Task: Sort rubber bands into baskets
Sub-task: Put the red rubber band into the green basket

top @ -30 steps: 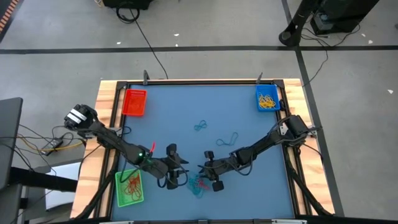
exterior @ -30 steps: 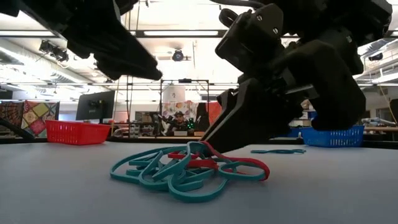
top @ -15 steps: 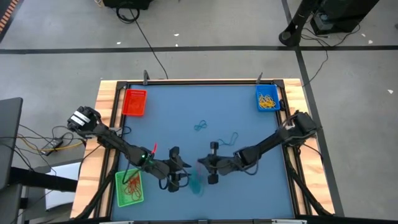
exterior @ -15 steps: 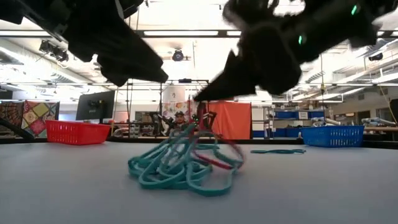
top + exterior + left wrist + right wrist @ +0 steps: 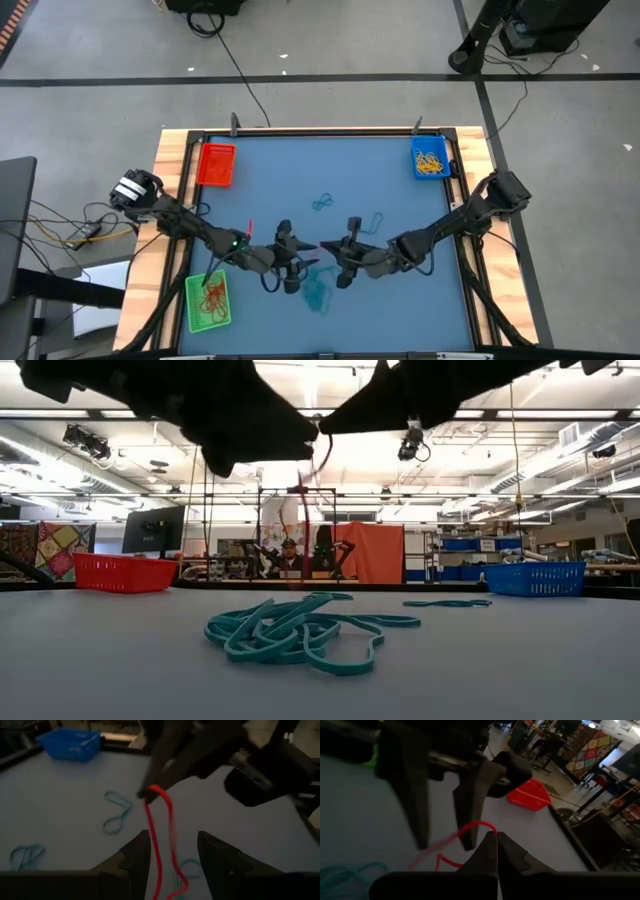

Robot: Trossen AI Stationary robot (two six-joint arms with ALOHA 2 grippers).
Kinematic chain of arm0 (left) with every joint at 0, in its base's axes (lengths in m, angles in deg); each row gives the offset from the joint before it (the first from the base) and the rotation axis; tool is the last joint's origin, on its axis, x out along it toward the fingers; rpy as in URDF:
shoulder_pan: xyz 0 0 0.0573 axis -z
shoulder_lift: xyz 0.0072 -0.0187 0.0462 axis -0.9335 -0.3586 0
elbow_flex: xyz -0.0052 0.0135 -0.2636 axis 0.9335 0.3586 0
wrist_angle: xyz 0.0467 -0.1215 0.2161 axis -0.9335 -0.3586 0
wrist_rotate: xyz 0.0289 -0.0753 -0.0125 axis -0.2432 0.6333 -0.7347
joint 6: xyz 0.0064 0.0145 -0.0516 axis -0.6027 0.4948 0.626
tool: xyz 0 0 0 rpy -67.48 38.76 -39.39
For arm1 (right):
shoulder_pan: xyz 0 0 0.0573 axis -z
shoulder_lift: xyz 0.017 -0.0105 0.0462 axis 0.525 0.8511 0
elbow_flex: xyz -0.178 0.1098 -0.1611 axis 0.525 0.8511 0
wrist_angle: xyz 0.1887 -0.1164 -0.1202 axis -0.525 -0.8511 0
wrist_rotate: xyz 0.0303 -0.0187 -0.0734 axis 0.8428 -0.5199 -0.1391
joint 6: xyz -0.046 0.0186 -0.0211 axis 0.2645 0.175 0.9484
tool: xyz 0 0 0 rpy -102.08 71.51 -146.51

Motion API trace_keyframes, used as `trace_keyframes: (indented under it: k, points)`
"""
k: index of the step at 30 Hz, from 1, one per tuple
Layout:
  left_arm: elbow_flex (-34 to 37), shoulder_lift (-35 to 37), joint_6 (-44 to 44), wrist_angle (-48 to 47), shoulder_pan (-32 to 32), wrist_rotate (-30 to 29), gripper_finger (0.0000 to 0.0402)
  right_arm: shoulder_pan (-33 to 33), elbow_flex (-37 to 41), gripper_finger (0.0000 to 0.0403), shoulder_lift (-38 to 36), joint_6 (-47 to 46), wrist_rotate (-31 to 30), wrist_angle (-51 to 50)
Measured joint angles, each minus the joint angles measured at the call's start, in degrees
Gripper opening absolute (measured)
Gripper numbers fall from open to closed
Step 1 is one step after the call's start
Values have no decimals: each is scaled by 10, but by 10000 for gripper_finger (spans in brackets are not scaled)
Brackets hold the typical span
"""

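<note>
Your right claw (image 5: 491, 838) is pressed together, pinching a red rubber band (image 5: 159, 837) lifted above the teal pile (image 5: 297, 632) at the worktop's (image 5: 380, 170) six o'clock; your left claw (image 5: 170, 851) waits spread alongside.

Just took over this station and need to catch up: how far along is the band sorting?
Partly done. The blue basket holds yellow bands and the green basket red ones; the red basket looks empty. In hand: the right gripper pinches a red band lifted off the pile, with the left gripper open around it. Left: the teal pile and two loose teal bands.
</note>
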Motion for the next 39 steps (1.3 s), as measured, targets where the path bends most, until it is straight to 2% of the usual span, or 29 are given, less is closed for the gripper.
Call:
trace_keyframes:
  k: [10,13,17,20,24,32,34,39]
  points:
    - [0,0,-26,20,-33,5,154,13,0,2,-5,30,0,30]
    - [0,0,-26,20,-35,-4,109,13,0,4,-5,29,0,36]
    - [0,0,-27,18,-34,-4,17,13,0,14,-5,-5,0,35]
    - [0,13,-12,-3,-23,12,11,8,0,33,-5,-56,0,26]
    - [0,55,30,-82,4,14,4,-4,0,69,-5,-133,29,9]
    - [0,166,165,-282,88,11,2,-12,0,149,5,-320,158,-28]
    - [0,194,205,-331,111,32,2,-14,-1,164,21,-361,176,-21]
    - [0,246,292,-456,168,151,2,-24,0,186,95,-405,181,32]
